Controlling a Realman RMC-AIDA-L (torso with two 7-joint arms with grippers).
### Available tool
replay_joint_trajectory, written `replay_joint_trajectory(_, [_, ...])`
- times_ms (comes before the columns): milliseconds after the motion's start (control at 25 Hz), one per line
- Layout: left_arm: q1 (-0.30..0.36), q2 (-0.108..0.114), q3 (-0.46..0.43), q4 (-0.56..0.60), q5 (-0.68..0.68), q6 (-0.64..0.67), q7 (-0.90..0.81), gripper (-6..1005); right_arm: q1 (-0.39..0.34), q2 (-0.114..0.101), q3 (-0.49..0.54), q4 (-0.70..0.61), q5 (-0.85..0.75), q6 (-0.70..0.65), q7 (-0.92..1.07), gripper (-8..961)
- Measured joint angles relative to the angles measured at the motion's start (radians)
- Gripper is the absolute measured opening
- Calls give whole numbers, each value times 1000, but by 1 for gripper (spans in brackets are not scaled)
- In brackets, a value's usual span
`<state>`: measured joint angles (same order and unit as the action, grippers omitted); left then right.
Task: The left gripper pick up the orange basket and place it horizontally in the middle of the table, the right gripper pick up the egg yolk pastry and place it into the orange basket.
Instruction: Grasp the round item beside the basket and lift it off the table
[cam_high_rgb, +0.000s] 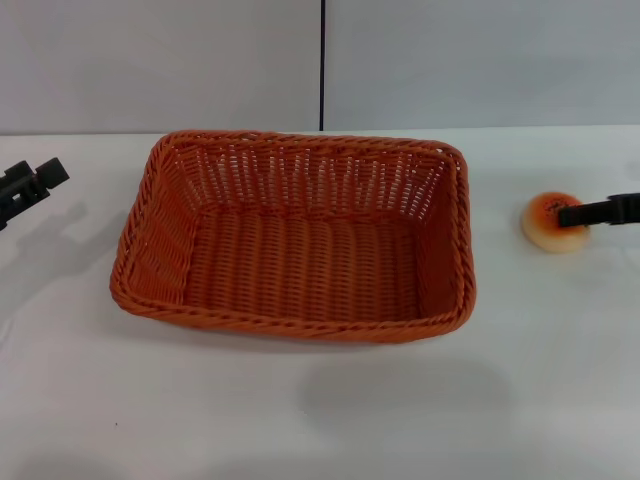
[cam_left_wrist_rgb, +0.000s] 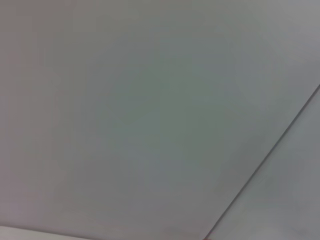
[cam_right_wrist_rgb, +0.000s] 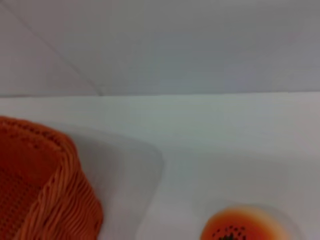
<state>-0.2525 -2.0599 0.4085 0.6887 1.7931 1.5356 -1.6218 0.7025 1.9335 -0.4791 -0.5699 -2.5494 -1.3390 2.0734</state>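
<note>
The orange basket (cam_high_rgb: 300, 240) stands upright and empty in the middle of the white table (cam_high_rgb: 300, 410), its long side running left to right. One corner of the basket (cam_right_wrist_rgb: 40, 185) shows in the right wrist view. The egg yolk pastry (cam_high_rgb: 548, 226) lies on the table to the right of the basket, apart from it. My right gripper (cam_high_rgb: 572, 214) reaches in from the right edge, and its black tip overlaps the pastry's top in the head view. The pastry (cam_right_wrist_rgb: 240, 227) also shows in the right wrist view. My left gripper (cam_high_rgb: 35, 182) hangs at the far left, well clear of the basket.
A grey wall with a dark vertical seam (cam_high_rgb: 322, 65) stands behind the table. The left wrist view shows only a plain grey surface with a thin dark line (cam_left_wrist_rgb: 270, 155).
</note>
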Motion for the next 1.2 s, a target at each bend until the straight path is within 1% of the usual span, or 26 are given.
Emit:
replay_joint_trajectory(200, [0,0,-2,0,-1,-1,0,768,10,18,-73,24,-2,85,21,409])
replay_joint_trajectory(400, [-1,0,-2,0,-1,-1,1,768,11,24,-91,29,-3,113,24,404])
replay_joint_trajectory(480, [-1,0,-2,0,-2,-2,1,768,5,26,-92,17,-1,101,24,402])
replay_joint_trajectory(520, [-1,0,-2,0,-1,-2,1,768,-2,33,-92,-9,0,86,24,401])
replay_joint_trajectory(560, [-1,0,-2,0,-1,-2,1,768,-2,33,-92,-9,0,86,24,382])
replay_joint_trajectory(760, [-1,0,-2,0,-2,-2,1,768,-22,68,-85,-95,0,47,25,286])
replay_joint_trajectory(920, [-2,1,-2,0,-2,1,-2,768,-31,87,-84,-146,20,14,26,204])
replay_joint_trajectory(1120, [0,1,-2,0,-2,2,-5,768,-53,94,-90,-195,89,-32,28,181])
replay_joint_trajectory(1200, [1,1,-3,0,-2,2,-7,768,-65,103,-88,-246,101,-67,41,172])
